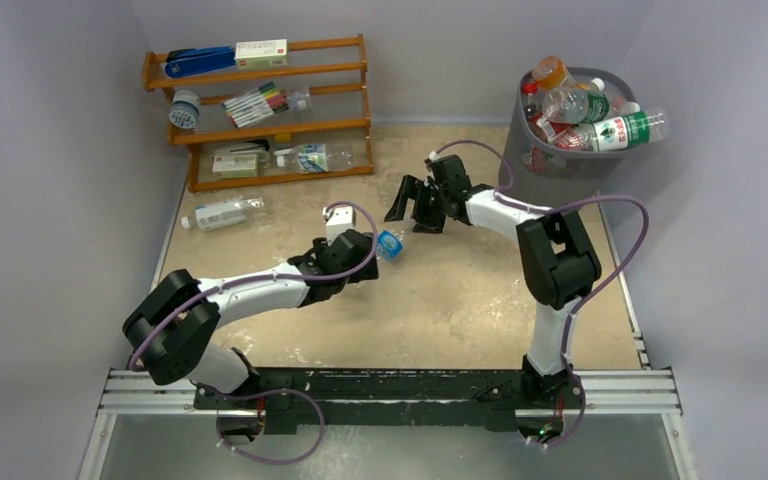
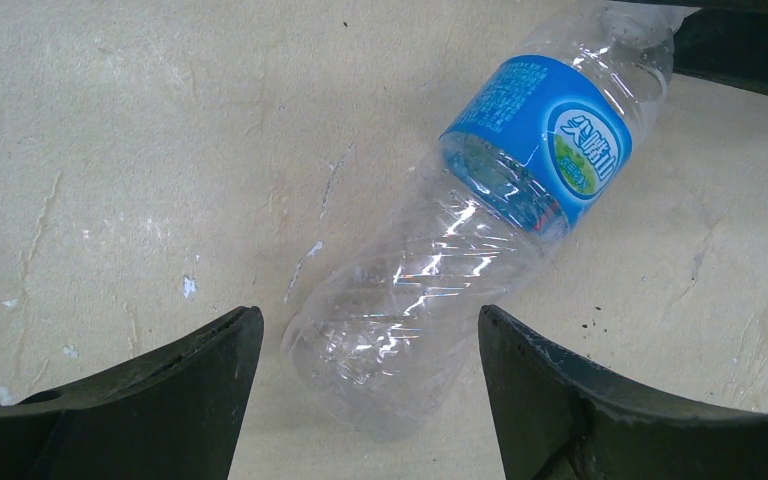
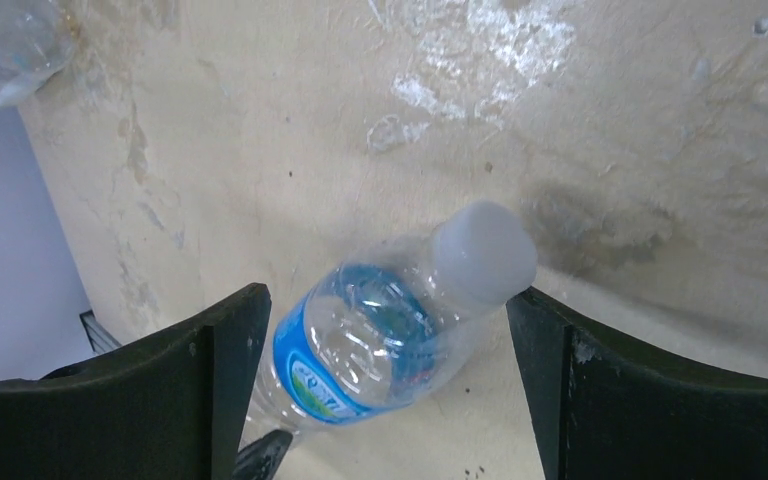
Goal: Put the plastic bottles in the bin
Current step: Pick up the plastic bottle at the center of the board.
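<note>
Seemingly offering bottle (image 2: 460, 250) cap-first from left fingers (image 2: 160, 400), hold unclear, to wide-open, empty right fingers (image 3: 650, 400) nearer bin (image 1: 545, 165).

My left arm (image 1: 255, 288) and right arm (image 1: 495, 212) wear white shells between chunky black joints, bolted to a black base plate (image 1: 390, 385) on a silver rail (image 1: 640, 392). A thin purple cable (image 1: 647, 222) loops along each; my fingers (image 2: 150, 405) are dark and curved.
</note>
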